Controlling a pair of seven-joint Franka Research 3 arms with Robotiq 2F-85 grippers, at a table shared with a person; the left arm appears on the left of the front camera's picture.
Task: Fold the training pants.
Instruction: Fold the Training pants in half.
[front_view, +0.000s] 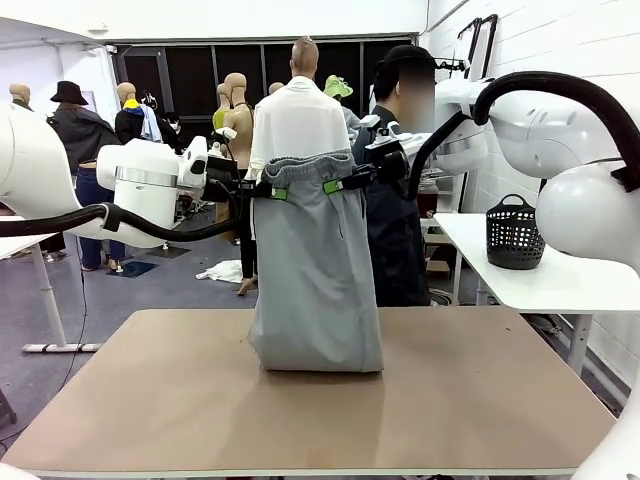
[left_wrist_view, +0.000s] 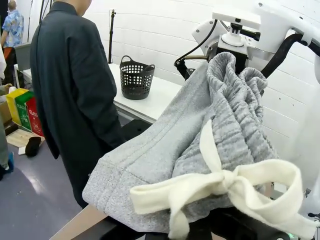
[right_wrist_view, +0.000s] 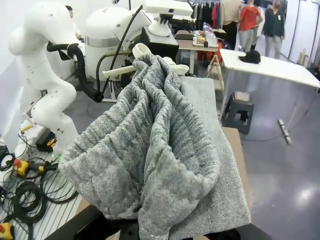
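White rounded arms (front_view: 560, 120), black cables (front_view: 90, 218); black grippers, green pads (front_view: 333, 186).

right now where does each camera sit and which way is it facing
Front view: fixed between the arms, facing across the table at the person; left gripper and right gripper hold the training pants up by the waistband.
Left wrist view: on the left wrist, looking along the waistband toward the black basket; its white drawstring close.
Right wrist view: on the right wrist, looking toward the left arm.
All views share the pants.
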